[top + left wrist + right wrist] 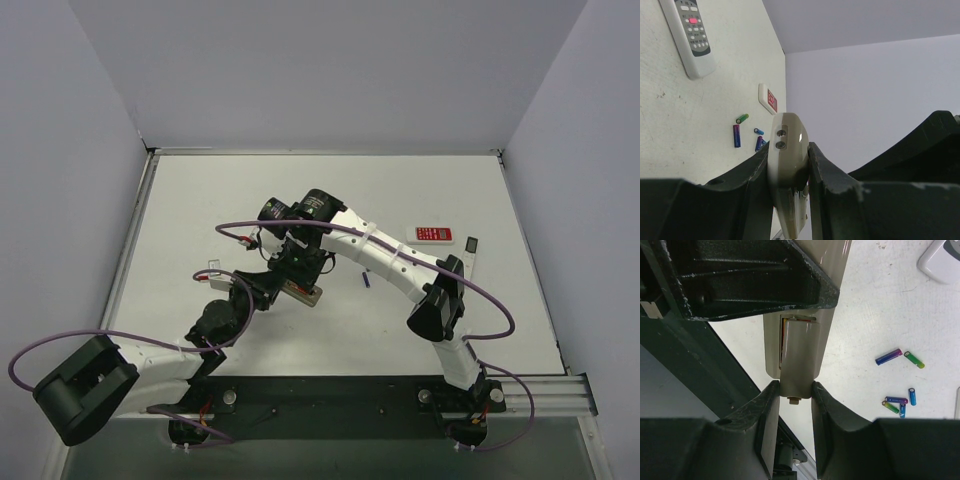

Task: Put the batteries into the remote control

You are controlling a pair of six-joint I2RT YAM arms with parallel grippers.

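Observation:
My left gripper [789, 155] is shut on the tan-grey back of the remote control [787, 145] and holds it roughly flat above the table. In the top view it [285, 290] holds the remote [305, 293] at the table's middle. My right gripper [796, 390] is shut on the remote's sliding battery cover [799, 360]. The cover is part-way off and the compartment [785, 335] shows beside it. Several two-toned batteries [888, 356] lie loose on the table to the right. They also show in the left wrist view [736, 135] and the top view [367, 281].
A red flat remote [435, 234] lies at the right, with another white remote [472, 250] beside it. The left wrist view shows the red remote [769, 99] and a white remote with grey keypad [690, 35]. Cables loop around both arms.

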